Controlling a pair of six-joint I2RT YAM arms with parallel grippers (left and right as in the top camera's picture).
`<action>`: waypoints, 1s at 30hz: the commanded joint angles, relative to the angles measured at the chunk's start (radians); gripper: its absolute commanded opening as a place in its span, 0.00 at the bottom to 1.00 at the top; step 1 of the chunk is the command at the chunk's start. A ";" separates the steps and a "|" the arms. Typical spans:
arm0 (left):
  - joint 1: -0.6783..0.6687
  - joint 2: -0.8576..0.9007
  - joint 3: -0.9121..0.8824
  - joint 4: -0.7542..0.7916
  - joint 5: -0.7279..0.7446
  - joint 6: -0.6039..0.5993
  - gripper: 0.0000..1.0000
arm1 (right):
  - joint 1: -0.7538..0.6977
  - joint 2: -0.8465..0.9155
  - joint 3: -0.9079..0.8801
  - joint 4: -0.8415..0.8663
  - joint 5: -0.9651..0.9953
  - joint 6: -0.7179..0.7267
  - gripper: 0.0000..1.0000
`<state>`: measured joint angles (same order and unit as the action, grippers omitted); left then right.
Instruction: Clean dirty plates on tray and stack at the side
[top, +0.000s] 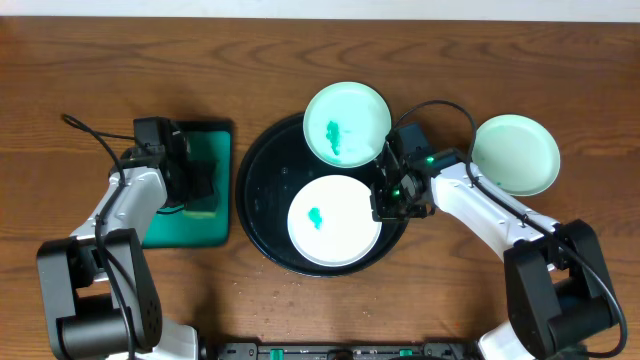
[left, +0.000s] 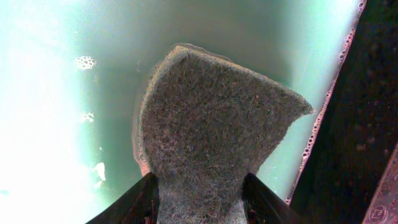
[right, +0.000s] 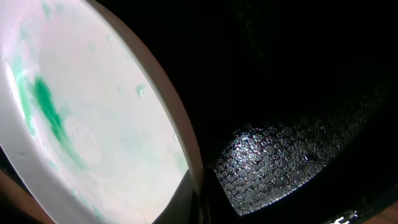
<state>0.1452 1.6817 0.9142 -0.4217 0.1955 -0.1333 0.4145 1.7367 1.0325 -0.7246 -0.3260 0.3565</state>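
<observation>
Overhead: green-smeared white plate (top: 335, 238) on tray (top: 262, 190)

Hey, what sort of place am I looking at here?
Likely a robot lab bench for dishwashing practice: two arms at a wooden table, smeared plates on a black tray, a sponge over a green tray.

Overhead looked straight down on table (top: 300, 60), left wrist close above sponge (left: 211, 124), right wrist close along plate (right: 93, 124) rim, both spots within overhead.
</observation>
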 joint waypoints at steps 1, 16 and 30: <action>0.000 0.025 -0.007 0.002 0.002 0.002 0.44 | 0.005 0.006 0.000 -0.002 -0.023 0.010 0.01; -0.001 -0.094 0.025 -0.039 0.003 -0.035 0.07 | 0.005 0.006 0.000 -0.013 -0.023 0.010 0.01; -0.001 -0.628 0.025 -0.056 -0.003 0.103 0.07 | 0.005 0.006 0.000 -0.004 -0.022 0.000 0.01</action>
<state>0.1436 1.1252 0.9188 -0.4889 0.2001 -0.0887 0.4145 1.7367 1.0325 -0.7315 -0.3260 0.3561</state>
